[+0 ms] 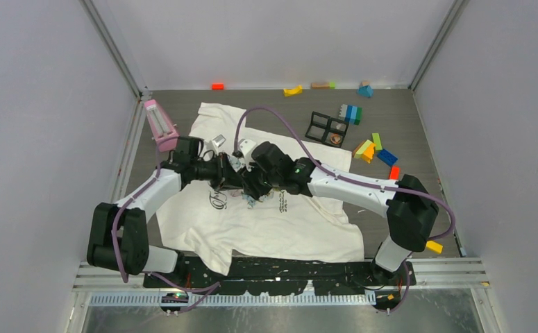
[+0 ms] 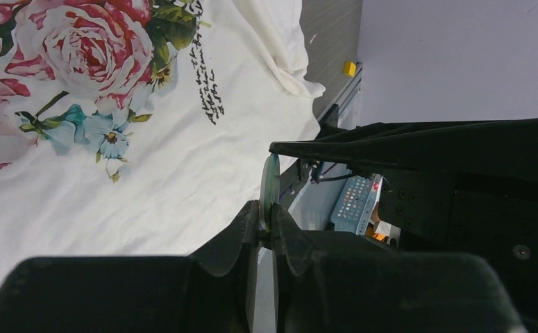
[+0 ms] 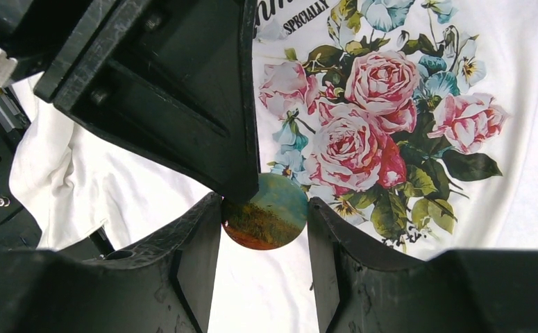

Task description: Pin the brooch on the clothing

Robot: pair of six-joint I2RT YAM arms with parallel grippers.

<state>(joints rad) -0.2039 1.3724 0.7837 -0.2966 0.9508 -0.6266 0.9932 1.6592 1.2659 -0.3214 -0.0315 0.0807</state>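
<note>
My right pincer (image 3: 264, 205) stands half open, with the round brooch (image 3: 266, 216) gripped across its width and a finger on each edge. My left pincer (image 2: 269, 220) is nearly closed. Its fingertips nip the same brooch by its two faces, which that wrist sees edge-on. Both pincers hang close over the chest of the white T-shirt (image 1: 287, 225), just beside the rose print (image 3: 363, 139). The shirt lies spread on the grey table (image 1: 398, 118), in front of my bases.
</note>
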